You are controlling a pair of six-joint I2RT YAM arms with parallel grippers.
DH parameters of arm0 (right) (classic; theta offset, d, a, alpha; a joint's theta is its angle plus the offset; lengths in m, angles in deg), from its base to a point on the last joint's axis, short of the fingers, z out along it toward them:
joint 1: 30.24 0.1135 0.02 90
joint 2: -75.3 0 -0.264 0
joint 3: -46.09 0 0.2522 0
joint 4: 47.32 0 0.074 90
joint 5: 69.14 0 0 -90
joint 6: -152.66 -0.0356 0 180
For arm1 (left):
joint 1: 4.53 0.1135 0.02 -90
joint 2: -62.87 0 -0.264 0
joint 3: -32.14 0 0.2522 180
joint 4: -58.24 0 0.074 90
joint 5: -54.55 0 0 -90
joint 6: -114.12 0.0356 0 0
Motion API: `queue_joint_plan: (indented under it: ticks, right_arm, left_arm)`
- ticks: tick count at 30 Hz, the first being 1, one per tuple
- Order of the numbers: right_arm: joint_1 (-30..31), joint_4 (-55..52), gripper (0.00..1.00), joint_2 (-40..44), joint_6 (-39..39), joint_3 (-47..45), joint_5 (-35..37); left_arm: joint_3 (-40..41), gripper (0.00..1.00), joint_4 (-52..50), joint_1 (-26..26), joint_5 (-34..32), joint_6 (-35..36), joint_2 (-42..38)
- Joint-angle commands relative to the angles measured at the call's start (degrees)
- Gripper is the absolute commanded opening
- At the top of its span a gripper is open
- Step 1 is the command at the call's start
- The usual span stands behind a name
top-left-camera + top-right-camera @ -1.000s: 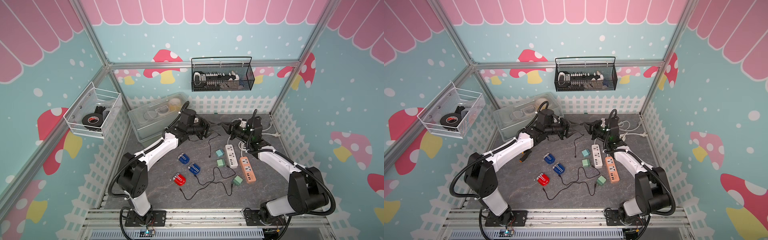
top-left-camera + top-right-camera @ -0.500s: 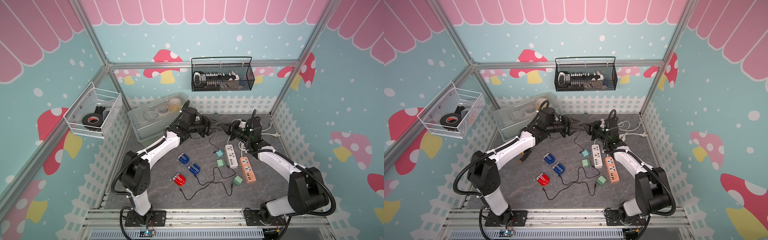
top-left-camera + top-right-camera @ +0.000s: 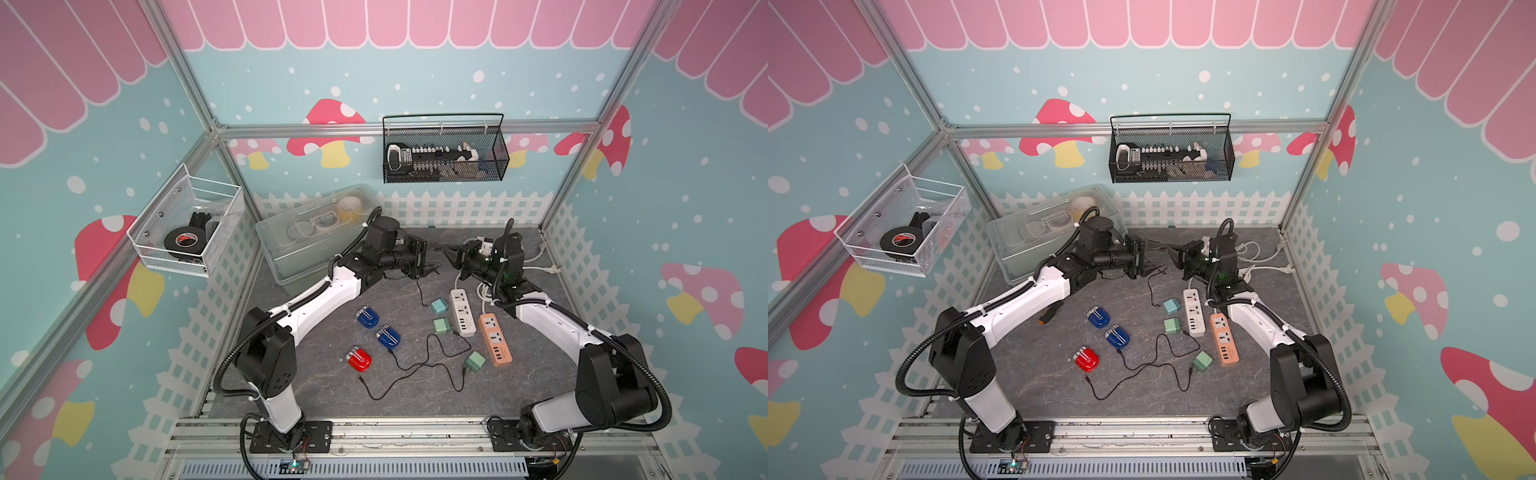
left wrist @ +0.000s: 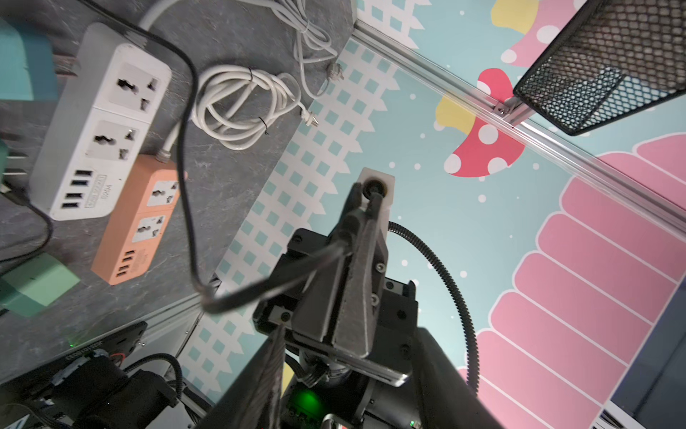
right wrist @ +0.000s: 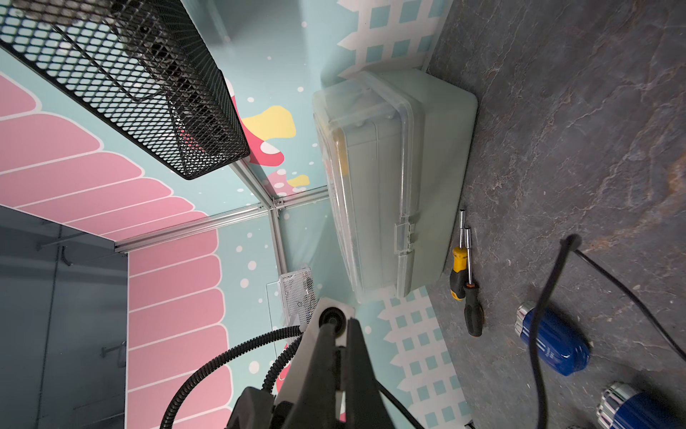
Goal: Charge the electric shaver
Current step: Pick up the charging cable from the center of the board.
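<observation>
Two blue shavers (image 3: 368,318) (image 3: 388,337) and a red shaver (image 3: 359,359) lie on the grey mat in both top views. At the back my two grippers face each other tip to tip above the mat. My right gripper (image 3: 449,250) (image 4: 365,197) (image 5: 339,327) is shut on the plug end of a black cable (image 4: 185,148). The cable hangs down and ends loose near a teal adapter (image 3: 439,306). My left gripper (image 3: 434,260) (image 4: 349,330) is open, its fingers standing on either side of the right gripper's tip without touching the cable.
A white power strip (image 3: 463,311) and an orange one (image 3: 494,338) lie right of centre, with two green adapters (image 3: 441,325) (image 3: 476,361) and more black cables. A clear lidded box (image 3: 307,241) and screwdrivers (image 5: 471,308) sit at the back left. A coiled white cord (image 4: 241,107) lies at the back right.
My left gripper's jaws have opened wider, and the left arm has reached a little further towards the right gripper. The right arm has stayed where it was, still shut.
</observation>
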Motion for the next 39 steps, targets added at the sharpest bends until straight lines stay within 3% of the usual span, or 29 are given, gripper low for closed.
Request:
queue_joint_plan:
  ticks: [1, 8, 14, 18, 21, 23, 27, 32, 39]
  right_arm:
    - [0.2, 1.6, 0.00, 0.7, 0.3, 0.1, 0.6]
    - [0.3, 1.6, 0.00, 2.6, -1.9, -0.2, 0.3]
    - [0.3, -0.9, 0.00, 4.4, -1.9, -0.3, 0.0]
    - [0.2, -0.8, 0.00, 4.0, -2.3, 0.2, -0.6]
    - [0.2, -1.0, 0.00, 3.8, -2.6, 0.4, -0.8]
    - [0.2, -1.2, 0.00, 3.4, -2.5, 0.6, -1.0]
    - [0.1, 1.1, 0.00, 2.1, -3.8, 0.4, -0.2]
    - [0.1, 2.1, 0.00, 0.5, -4.6, 2.3, -0.3]
    - [0.1, 2.5, 0.00, 1.0, -5.7, 1.4, -0.7]
  left_arm:
    - [-2.2, 0.53, 0.0, -0.7, -0.1, -4.5, -0.1]
    - [-2.1, 0.33, 4.5, 0.5, -1.9, -1.7, 4.4]
    - [-7.7, 0.31, -3.5, 3.1, -0.9, 7.5, 6.8]
    - [-7.3, 0.30, -5.3, 4.0, -2.1, 10.6, 6.0]
    - [-6.3, 0.15, 0.6, 3.7, -1.1, 9.4, 6.5]
    - [-6.4, 0.15, 4.6, 3.1, -0.1, 8.3, 7.1]
    - [-5.3, 0.24, 6.6, 2.3, 2.0, 7.9, 6.9]
    - [-0.9, 0.25, 7.6, 2.5, 2.5, 7.9, 4.6]
    - [-1.4, 0.10, 8.7, 3.1, 3.0, 7.9, 5.3]
